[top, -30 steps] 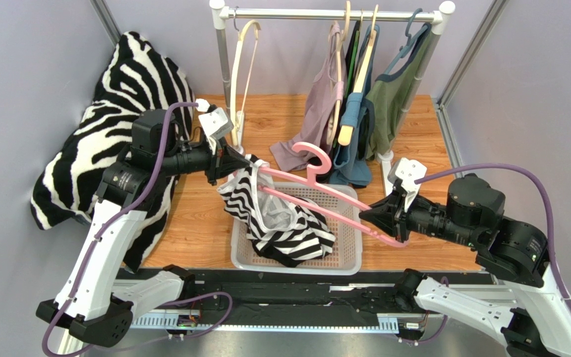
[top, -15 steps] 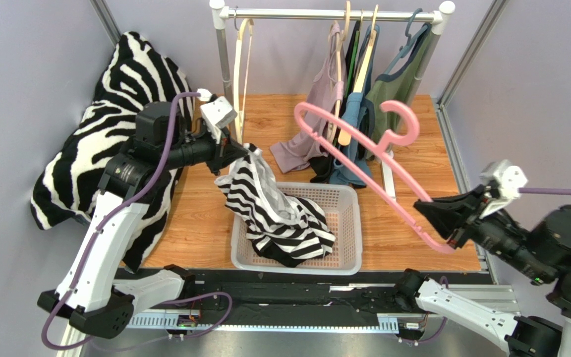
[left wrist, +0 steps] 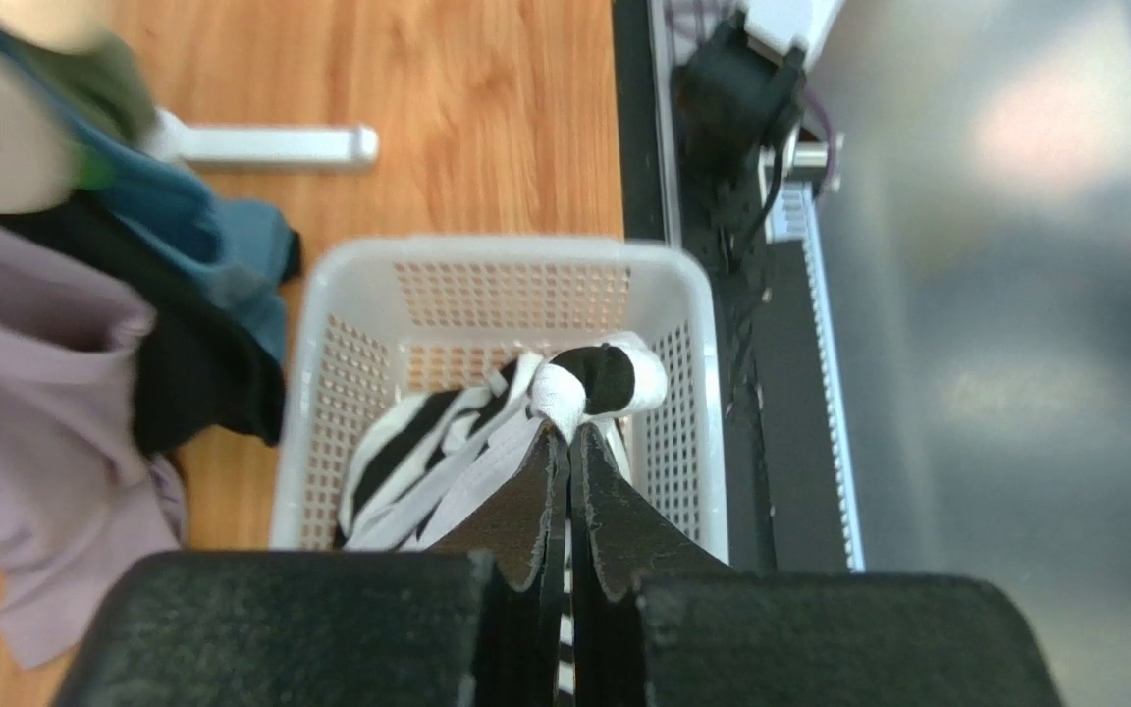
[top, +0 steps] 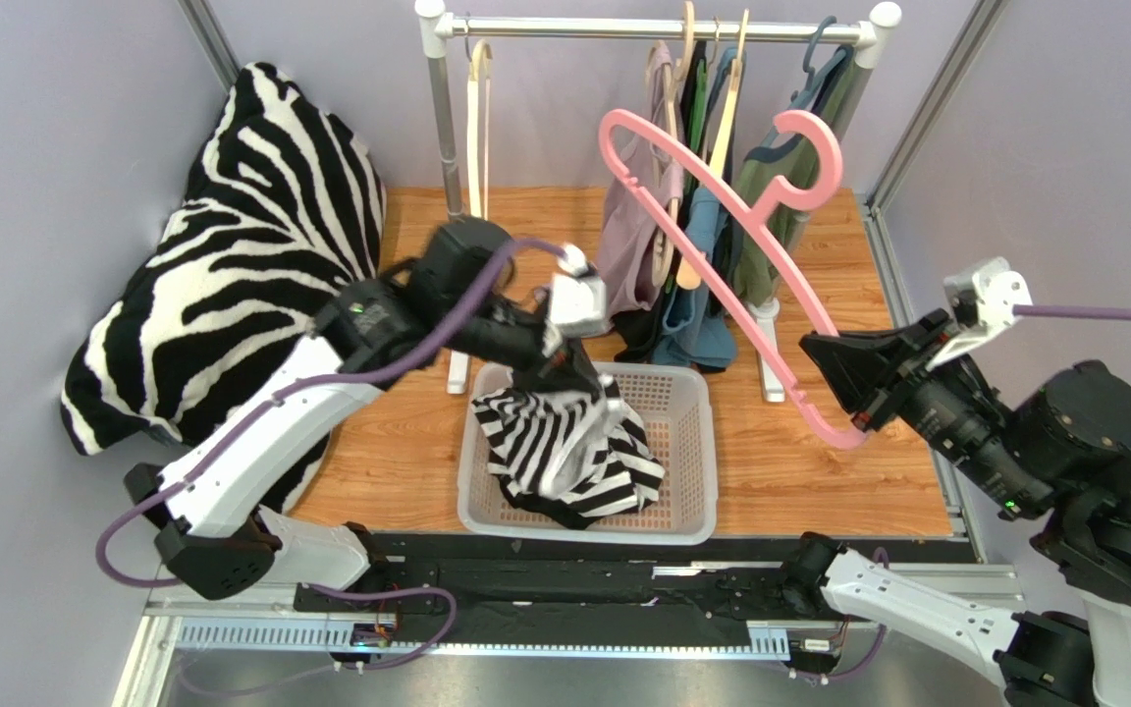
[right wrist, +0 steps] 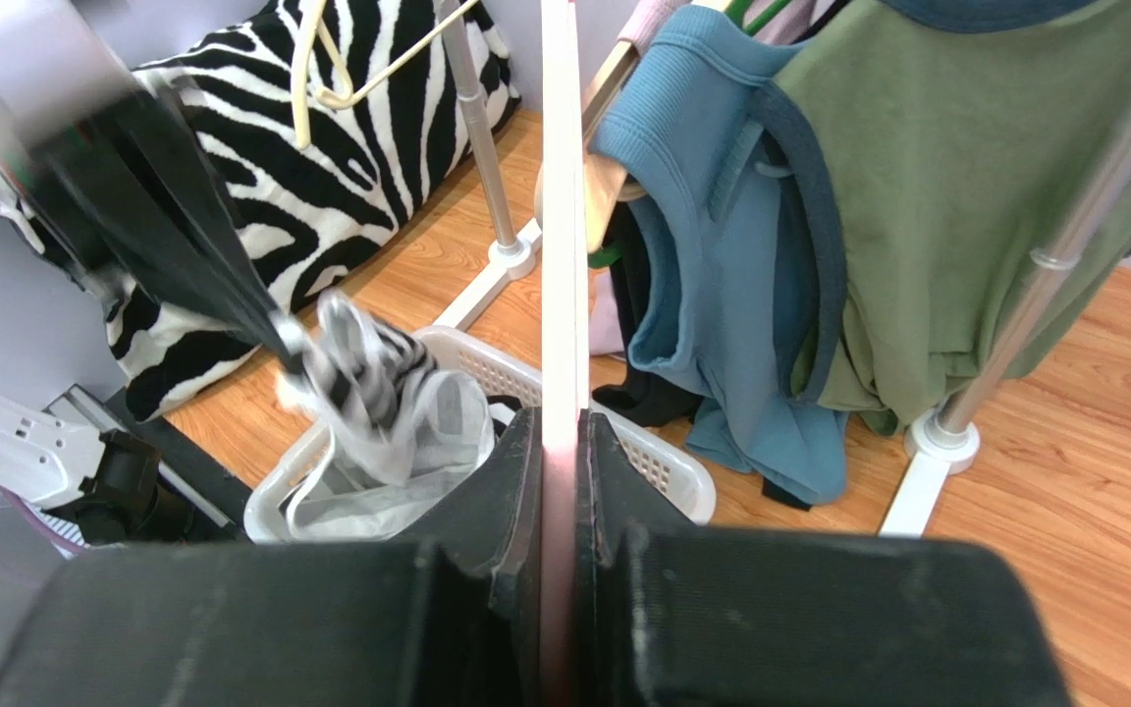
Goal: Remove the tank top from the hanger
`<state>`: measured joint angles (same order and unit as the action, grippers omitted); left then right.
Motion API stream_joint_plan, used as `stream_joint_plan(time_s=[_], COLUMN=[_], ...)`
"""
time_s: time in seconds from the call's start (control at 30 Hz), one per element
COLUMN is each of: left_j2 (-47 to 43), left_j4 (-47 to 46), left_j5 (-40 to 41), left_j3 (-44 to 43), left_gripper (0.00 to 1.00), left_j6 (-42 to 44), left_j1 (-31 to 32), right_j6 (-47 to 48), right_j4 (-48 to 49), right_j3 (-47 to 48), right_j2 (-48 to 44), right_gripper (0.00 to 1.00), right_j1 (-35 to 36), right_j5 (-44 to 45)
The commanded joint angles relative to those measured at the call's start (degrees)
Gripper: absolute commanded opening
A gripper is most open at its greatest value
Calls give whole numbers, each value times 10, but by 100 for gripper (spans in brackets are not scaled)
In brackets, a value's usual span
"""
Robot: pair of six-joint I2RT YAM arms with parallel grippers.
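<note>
The zebra-striped tank top (top: 572, 457) hangs bunched into the white basket (top: 693, 501), clear of the hanger. My left gripper (top: 588, 386) is shut on its upper edge, and the left wrist view shows striped fabric (left wrist: 589, 380) pinched at the tips of the left gripper (left wrist: 569, 438) over the basket (left wrist: 498, 254). The bare pink hanger (top: 704, 221) is raised at a slant to the right, my right gripper (top: 833, 386) shut on its lower end. In the right wrist view the hanger bar (right wrist: 561, 221) runs straight up from the right gripper (right wrist: 563, 430), with the tank top (right wrist: 380, 398) at lower left.
A clothes rack (top: 660, 27) stands at the back with several garments on hangers, among them a green top (top: 786, 192) and an empty cream hanger (top: 476, 118). A large zebra cushion (top: 232, 221) fills the left side. Grey walls close in on both sides.
The hanger came free of the tank top and rose up and to the right. My left gripper carried the tank top right and down over the basket.
</note>
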<state>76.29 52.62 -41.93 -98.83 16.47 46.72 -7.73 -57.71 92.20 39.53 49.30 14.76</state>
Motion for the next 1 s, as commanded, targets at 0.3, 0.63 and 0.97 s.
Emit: stream_joint_plan(time_s=[0.3,0.63,0.97], left_j2=[70,107,94], left_j4=[-30,-197,-118], left_j5=[215,353,253], left_j3=[247,391,380], left_gripper=[29,74,99], left_j6=[69,95,119], left_j1=[46,47,48], right_j6=[-25,-17,-36], right_j4=[61,63,6], right_j3=[49,72,183], right_j2=[82,122,205], right_gripper=[0,0,0], right_j1=[-3,-3,-3], right_j5=[-41,-40,-10])
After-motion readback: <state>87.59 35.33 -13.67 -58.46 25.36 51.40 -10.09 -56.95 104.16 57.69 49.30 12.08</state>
